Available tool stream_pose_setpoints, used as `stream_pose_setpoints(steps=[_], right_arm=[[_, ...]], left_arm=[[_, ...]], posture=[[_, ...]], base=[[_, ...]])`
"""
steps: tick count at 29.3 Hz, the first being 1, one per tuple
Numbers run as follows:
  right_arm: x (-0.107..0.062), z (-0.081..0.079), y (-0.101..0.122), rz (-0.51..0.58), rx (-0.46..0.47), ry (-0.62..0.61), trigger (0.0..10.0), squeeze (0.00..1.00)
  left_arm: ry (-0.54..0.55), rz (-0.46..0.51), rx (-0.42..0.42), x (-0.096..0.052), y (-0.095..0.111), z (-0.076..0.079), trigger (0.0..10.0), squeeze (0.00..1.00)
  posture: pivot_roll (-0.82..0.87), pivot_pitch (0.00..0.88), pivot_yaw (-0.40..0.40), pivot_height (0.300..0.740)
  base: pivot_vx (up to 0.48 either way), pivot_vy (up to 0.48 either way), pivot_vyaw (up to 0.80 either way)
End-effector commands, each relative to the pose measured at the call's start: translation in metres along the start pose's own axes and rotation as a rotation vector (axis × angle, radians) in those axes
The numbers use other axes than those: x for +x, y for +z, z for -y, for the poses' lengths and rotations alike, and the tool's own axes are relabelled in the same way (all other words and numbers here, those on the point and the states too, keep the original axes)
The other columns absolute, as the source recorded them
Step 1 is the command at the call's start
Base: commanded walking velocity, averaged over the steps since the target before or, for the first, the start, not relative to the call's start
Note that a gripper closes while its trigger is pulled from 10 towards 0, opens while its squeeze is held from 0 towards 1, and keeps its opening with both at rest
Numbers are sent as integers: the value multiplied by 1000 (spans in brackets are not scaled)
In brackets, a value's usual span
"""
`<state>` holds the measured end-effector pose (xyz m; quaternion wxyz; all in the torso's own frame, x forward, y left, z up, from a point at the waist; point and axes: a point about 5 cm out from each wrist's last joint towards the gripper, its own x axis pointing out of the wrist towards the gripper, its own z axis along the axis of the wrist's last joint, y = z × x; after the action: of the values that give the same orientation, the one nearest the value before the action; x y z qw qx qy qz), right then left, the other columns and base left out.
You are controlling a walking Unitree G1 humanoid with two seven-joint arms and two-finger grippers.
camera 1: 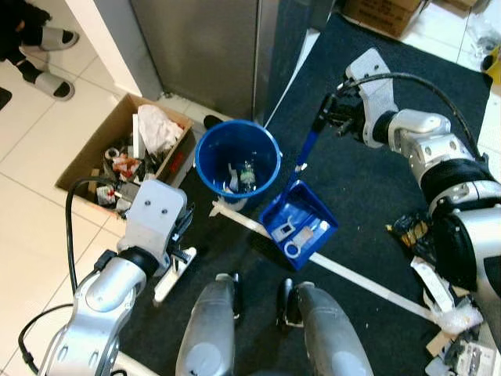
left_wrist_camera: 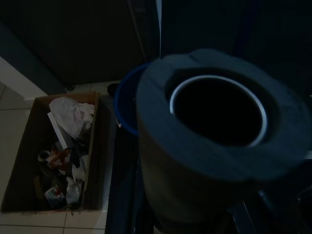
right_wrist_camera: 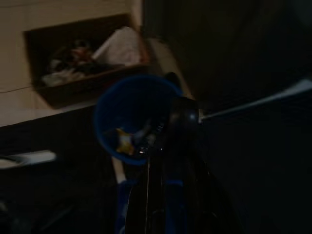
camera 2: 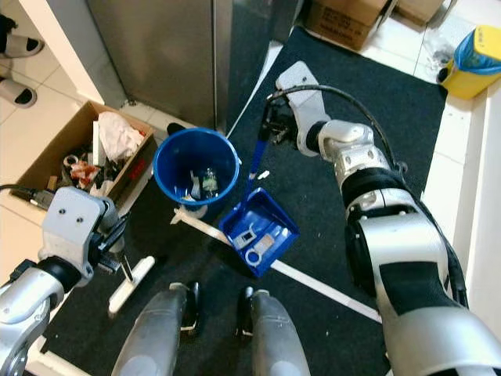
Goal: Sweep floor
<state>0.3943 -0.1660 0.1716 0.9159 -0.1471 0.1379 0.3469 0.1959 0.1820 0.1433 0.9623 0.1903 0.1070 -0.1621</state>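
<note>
A bright blue bucket [camera 1: 237, 160] and matching blue dustpan [camera 1: 298, 225] sit on a dark charcoal rug [camera 1: 368, 180], beside a brown cardboard box [camera 1: 94, 153], white floor tiles [camera 1: 31, 133] and a yellow bin [camera 2: 475, 51].

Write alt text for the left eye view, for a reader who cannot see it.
The right gripper holds the handle of a blue dustpan carrying small debris, on a dark mat beside a blue bucket with scraps inside. The left gripper is low near a white brush; a cardboard box of rubbish sits on the tiles.
</note>
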Motion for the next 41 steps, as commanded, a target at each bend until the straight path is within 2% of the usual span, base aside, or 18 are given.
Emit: stream_pose_setpoints(steps=[1,3,6,9,12,18,22,23,29,30,31,32,35,36,41], right_arm=[[0,-4,2,39,-17,54,10000,0],[3,-12,2,77,-16,95,10000,0],[5,-15,-1,87,-14,105,10000,0],[5,-29,-5,134,-40,242,10000,0],[1,-35,-3,163,-74,333,10000,0],[-3,-39,-4,170,-124,407,10000,0],[-1,-41,-10,142,-165,377,10000,0],[1,-42,-11,137,-169,360,10000,1000],[6,-45,-10,146,-161,317,10000,1000],[7,-45,-10,155,-162,273,10000,412],[8,-44,-10,157,-154,242,10000,412],[9,-44,-11,160,-135,211,10000,0],[11,-45,-14,168,-101,141,10000,0],[12,-46,-18,160,-62,104,10000,0],[11,-48,-31,115,-23,29,10000,0]], left_arm=[[1,1,8,0,-1,3,10000,0],[0,3,9,0,0,2,10000,0],[1,3,10,0,0,2,10000,0],[4,1,12,-1,-1,2,10000,0],[3,0,13,-1,-1,1,10000,0],[2,4,14,0,0,1,10000,0],[2,4,13,0,0,1,10000,0],[2,4,13,0,0,1,10000,0],[2,6,13,1,0,1,10000,0],[3,6,13,1,0,1,10000,0],[4,6,12,1,0,1,10000,0],[4,6,10,2,0,2,10000,0],[4,7,5,2,-1,3,10000,0],[3,8,4,3,-1,4,10000,0],[0,9,2,4,-1,4,10000,0]], posture=[[220,184,-45,740],[222,182,-45,740],[222,182,-45,740],[228,181,-44,740],[226,179,-43,740],[225,176,-42,740],[225,173,-42,740],[226,173,-41,740],[225,173,-41,740],[222,174,-43,740],[222,174,-43,740],[220,173,-45,740],[214,173,-48,740],[213,173,-48,740],[207,170,-48,740]], base=[[0,0,0],[0,0,0],[0,0,0],[0,0,0],[0,0,0],[0,0,0],[0,0,0],[0,0,0],[0,0,0],[0,0,0],[0,0,0],[0,0,0],[0,0,0],[0,0,0],[0,0,0]])
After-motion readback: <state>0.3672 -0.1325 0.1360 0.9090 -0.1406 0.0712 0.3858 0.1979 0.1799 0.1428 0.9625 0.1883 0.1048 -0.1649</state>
